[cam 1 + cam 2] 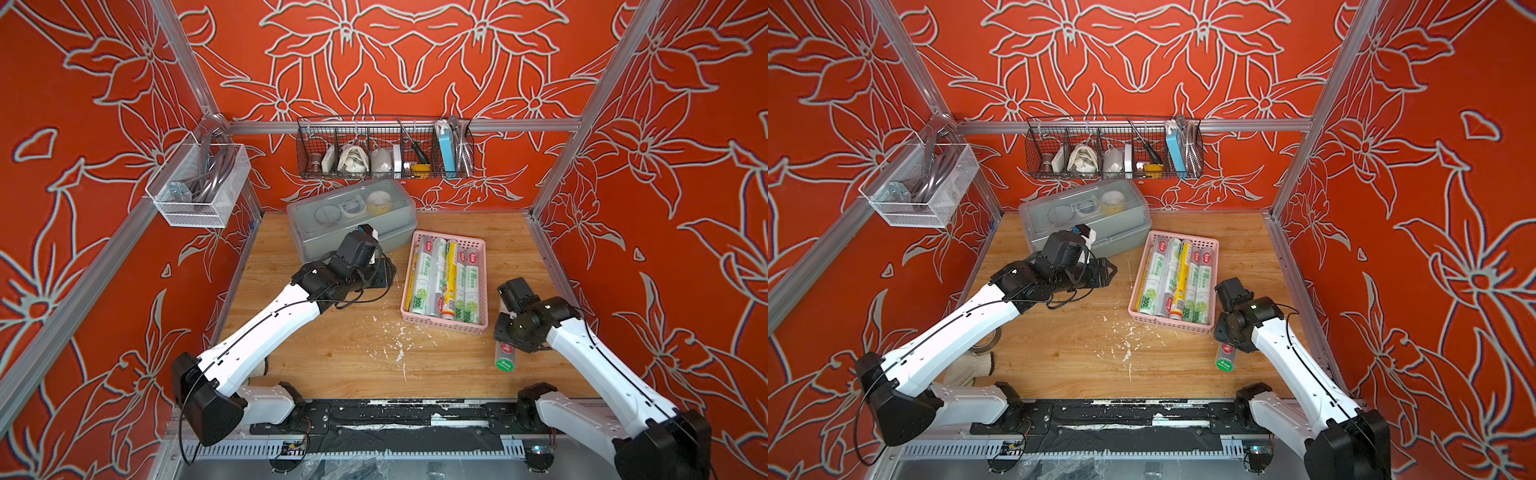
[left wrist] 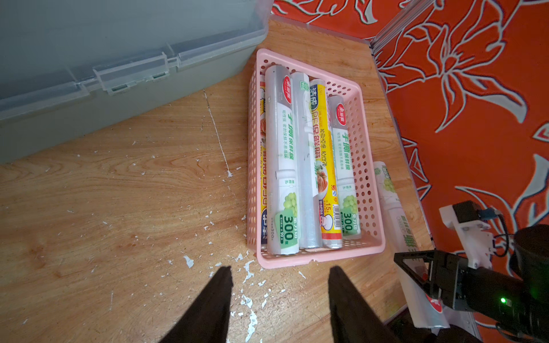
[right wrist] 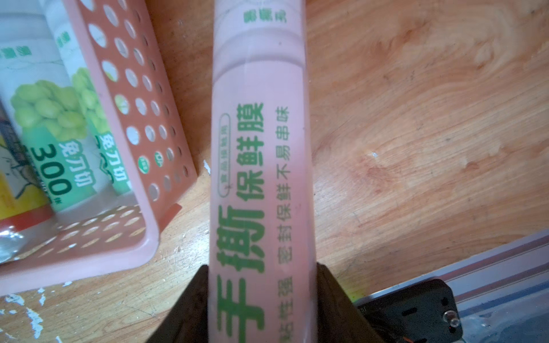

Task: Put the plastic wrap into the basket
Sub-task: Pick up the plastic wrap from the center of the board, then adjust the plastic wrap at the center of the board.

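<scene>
Both top views look down from high above the front edge onto the wooden table (image 1: pixel 332 353). The left wrist camera looks past the left gripper (image 2: pixel 279 276) across the table at the pink basket (image 2: pixel 320 258) — at middling range. The right wrist camera sits very close above a plastic wrap roll (image 3: pixel 258 148) clamped in the right gripper (image 3: pixel 261 273); all four views share the basket.

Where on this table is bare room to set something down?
Free: the wooden table on the robot's side of the pink perforated plastic basket; a smaller patch behind it, beside the grey lidded plastic box. Crowded: rolls fill the basket; the right gripper grips a white-green roll beside it.
</scene>
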Robot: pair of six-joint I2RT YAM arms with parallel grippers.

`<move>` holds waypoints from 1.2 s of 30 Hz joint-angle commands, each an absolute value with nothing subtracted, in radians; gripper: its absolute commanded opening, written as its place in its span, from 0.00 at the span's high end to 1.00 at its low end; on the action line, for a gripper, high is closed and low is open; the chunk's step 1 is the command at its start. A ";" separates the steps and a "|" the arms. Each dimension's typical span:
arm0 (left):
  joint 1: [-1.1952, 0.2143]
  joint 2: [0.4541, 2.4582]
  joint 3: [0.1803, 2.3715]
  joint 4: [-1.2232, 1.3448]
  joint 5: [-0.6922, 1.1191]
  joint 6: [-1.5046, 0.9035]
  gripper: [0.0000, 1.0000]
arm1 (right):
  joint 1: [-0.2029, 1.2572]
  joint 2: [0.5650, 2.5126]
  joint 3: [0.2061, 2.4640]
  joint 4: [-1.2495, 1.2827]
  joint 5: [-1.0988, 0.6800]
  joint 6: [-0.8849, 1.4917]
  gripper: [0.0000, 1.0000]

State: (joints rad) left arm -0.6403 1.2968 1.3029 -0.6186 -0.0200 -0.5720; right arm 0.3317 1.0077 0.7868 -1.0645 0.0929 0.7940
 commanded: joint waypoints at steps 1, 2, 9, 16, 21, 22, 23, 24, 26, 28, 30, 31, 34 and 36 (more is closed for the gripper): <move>-0.632 1.272 1.296 -0.615 -0.026 -0.558 0.46 | 0.319 1.026 0.783 -1.070 0.138 0.778 0.73; -0.633 1.272 1.295 -0.614 -0.026 -0.560 0.46 | 0.318 1.041 0.781 -1.069 0.138 0.781 0.73; -0.633 1.268 1.293 -0.615 -0.031 -0.558 0.46 | 0.229 1.140 0.710 -0.923 0.096 0.777 0.72; -0.633 1.256 1.287 -0.614 -0.041 -0.550 0.46 | 0.125 1.238 0.703 -0.823 0.065 0.701 0.72; -0.632 1.247 1.284 -0.617 -0.049 -0.545 0.46 | 0.095 1.328 0.708 -0.772 0.042 0.672 0.66; -0.632 1.245 1.282 -0.617 -0.050 -0.544 0.46 | 0.088 1.347 0.713 -0.768 0.032 0.667 0.64; -0.632 1.240 1.282 -0.616 -0.051 -0.542 0.46 | 0.082 1.364 0.721 -0.770 0.029 0.664 0.61; -0.632 1.238 1.282 -0.615 -0.053 -0.539 0.46 | 0.079 1.376 0.727 -0.770 0.028 0.659 0.57; -0.630 1.233 1.281 -0.617 -0.056 -0.538 0.46 | 0.071 1.392 0.746 -0.779 0.038 0.647 0.49; -0.631 1.227 1.278 -0.614 -0.055 -0.535 0.46 | 0.060 1.394 0.762 -0.788 0.051 0.633 0.46; -0.629 1.224 1.275 -0.612 -0.056 -0.536 0.46 | 0.045 1.391 0.773 -0.785 0.049 0.614 0.44; -0.629 1.224 1.274 -0.612 -0.055 -0.537 0.46 | 0.037 1.390 0.781 -0.781 0.049 0.598 0.43; -0.629 1.223 1.272 -0.611 -0.054 -0.534 0.46 | 0.013 1.411 0.812 -0.785 0.052 0.558 0.36; -0.627 1.223 1.271 -0.610 -0.054 -0.532 0.46 | -0.003 1.432 0.831 -0.782 0.049 0.533 0.34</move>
State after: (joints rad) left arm -0.6338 1.2407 1.2831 -0.6170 -0.0460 -0.5476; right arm 0.0185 1.4067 0.7948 -0.7792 0.0444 0.5877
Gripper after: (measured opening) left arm 0.539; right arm 0.651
